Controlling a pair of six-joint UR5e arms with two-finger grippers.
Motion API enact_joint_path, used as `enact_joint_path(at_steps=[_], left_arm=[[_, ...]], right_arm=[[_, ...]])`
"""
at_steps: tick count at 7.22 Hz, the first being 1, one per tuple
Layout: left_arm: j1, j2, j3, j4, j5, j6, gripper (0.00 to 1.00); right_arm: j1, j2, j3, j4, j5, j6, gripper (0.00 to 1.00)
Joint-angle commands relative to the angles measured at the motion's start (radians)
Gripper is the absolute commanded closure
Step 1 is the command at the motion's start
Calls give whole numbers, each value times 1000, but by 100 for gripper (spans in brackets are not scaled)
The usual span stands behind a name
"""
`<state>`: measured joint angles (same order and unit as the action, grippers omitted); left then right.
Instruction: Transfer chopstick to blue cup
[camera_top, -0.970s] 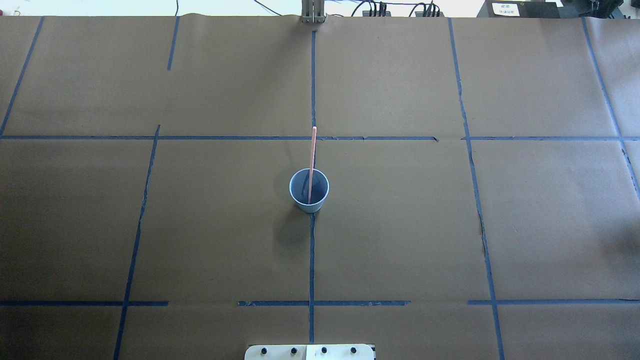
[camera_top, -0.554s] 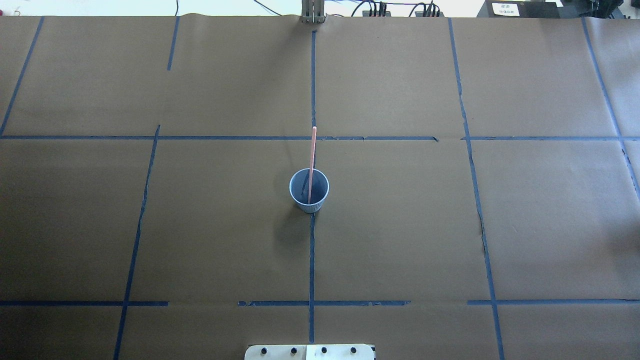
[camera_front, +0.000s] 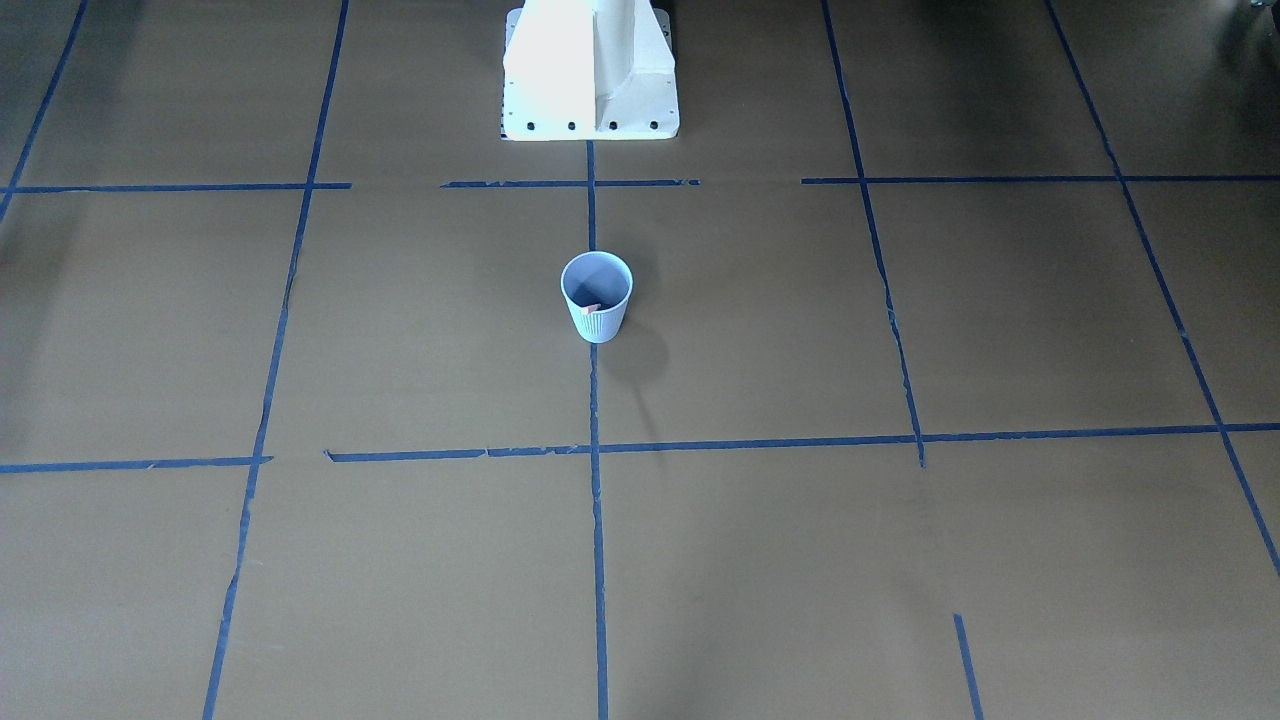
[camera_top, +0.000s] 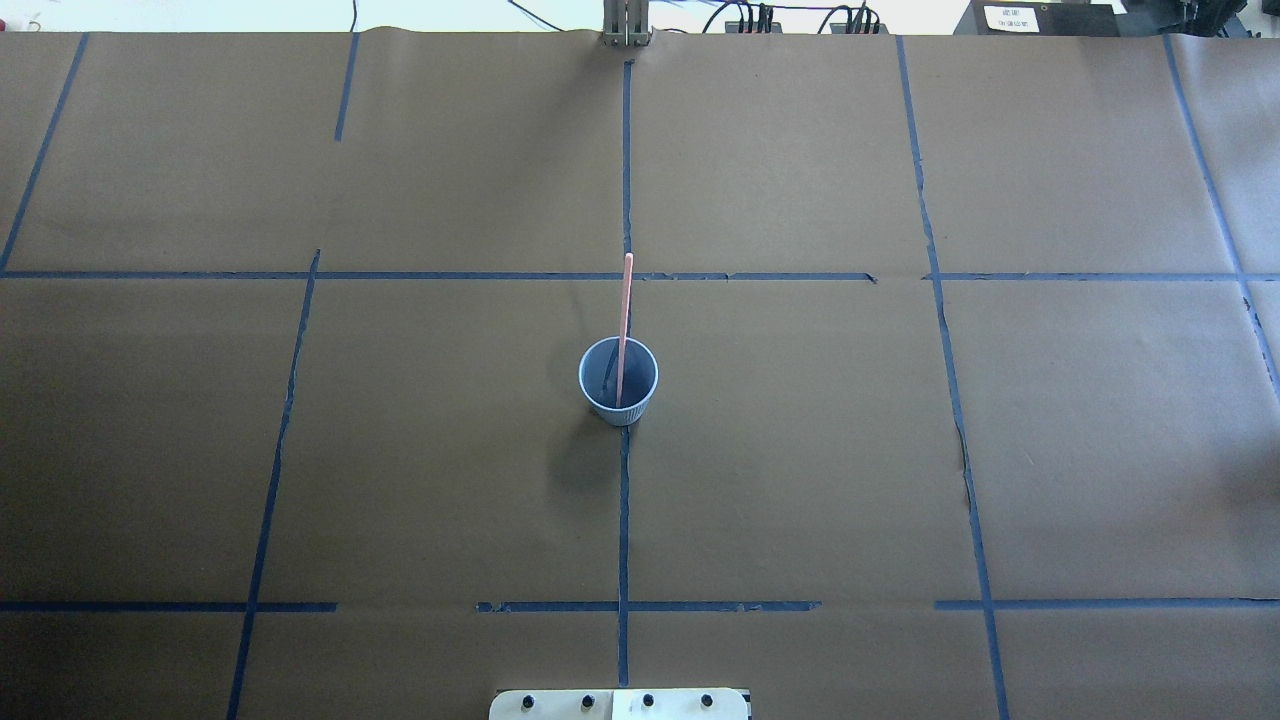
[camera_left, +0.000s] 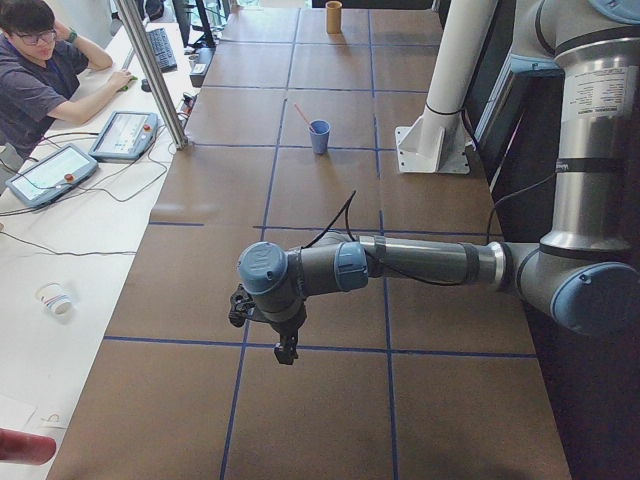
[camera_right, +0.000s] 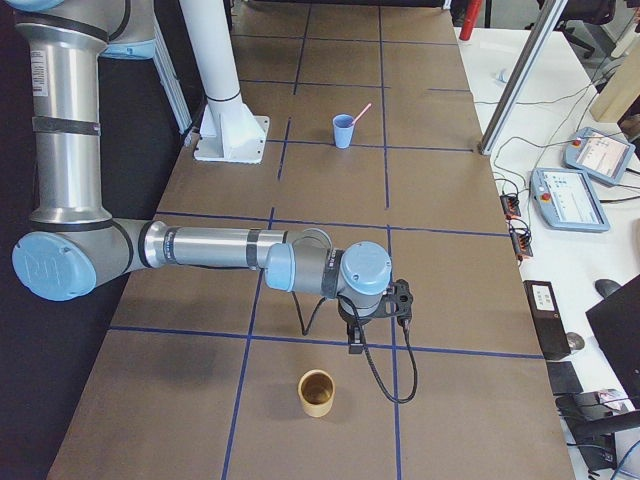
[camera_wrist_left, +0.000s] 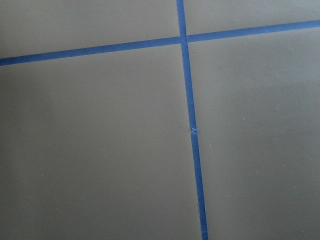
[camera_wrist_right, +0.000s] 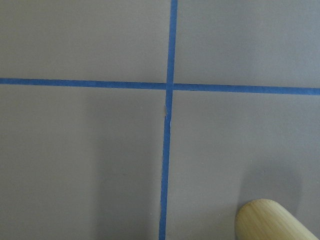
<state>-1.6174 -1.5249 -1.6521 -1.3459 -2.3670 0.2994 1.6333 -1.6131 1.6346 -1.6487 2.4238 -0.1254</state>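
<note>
The blue cup (camera_top: 619, 410) stands upright at the table's middle; it also shows in the front view (camera_front: 598, 325) and both side views (camera_left: 319, 136) (camera_right: 343, 131). A thin pinkish-orange chopstick (camera_top: 625, 310) stands in it and leans over the far rim; only its tip (camera_front: 592, 308) shows from the front. My left gripper (camera_left: 285, 350) hangs over the table far off at the left end. My right gripper (camera_right: 355, 340) hangs far off at the right end. Whether either is open or shut, I cannot tell.
A tan bamboo cup (camera_right: 317, 392) stands on the table just beside my right gripper; its lower side shows in the right wrist view (camera_wrist_right: 270, 222). The white robot base (camera_front: 590, 70) sits at the near table edge. Operators' desks with tablets (camera_right: 583, 195) line the far side.
</note>
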Motion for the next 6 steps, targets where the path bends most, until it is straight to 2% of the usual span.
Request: enact_joint_path(at_steps=[1, 2, 4, 6], left_arm=[[-9, 2, 6, -12, -1, -2, 0], [-9, -9, 5, -15, -1, -46, 0], [-6, -5, 14, -123, -1, -170, 0], [-4, -3, 72, -208, -1, -186, 0]], right_arm=[[2, -2, -5, 0, 0, 1, 0], [2, -4, -9, 0, -2, 3, 0], [2, -4, -5, 0, -3, 48, 0], [2, -5, -7, 0, -3, 49, 0]])
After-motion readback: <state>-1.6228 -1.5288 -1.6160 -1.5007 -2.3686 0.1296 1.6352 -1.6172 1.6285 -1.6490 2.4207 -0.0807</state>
